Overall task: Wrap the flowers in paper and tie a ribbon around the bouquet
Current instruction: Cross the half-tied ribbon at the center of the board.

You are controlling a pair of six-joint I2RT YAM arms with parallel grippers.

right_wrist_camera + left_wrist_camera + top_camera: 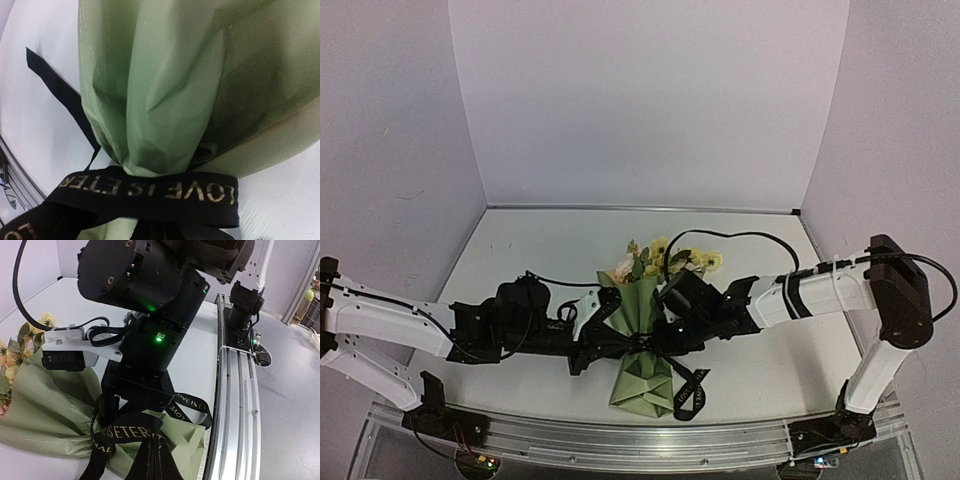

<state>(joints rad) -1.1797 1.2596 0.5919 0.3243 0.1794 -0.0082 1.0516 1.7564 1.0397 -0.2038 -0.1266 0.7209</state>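
The bouquet [638, 318] is laid on the white table [540, 250], just right of its middle and close to the near edge. The flowers [662, 258] are pointed toward the far wall and the narrow end toward the metal rail [620, 440]. Pale yellow blooms and green leaves are seen poking past the wide rim of the paper [642, 378], whose olive-green face is turned outward and gathered into creased folds at the waist.

The ribbon [165, 192], black with pale lettering, is drawn across that waist as a flat band. One loose tail is trailed over the table to the near right of the wrapped stems, and another is seen lying along the far side of the paper in the right wrist view.

The bouquet is flanked at the waist by both arms. The left gripper [608, 345] is brought in from the left and is closed; in its wrist view the ribbon strands are gathered together and run into its fingertips, so the ribbon is pinched there. The right gripper [658, 342] is brought in from the right and is also closed, its tip set down at the ribbon beside the waist. Whether ribbon is caught between its jaws cannot be told.
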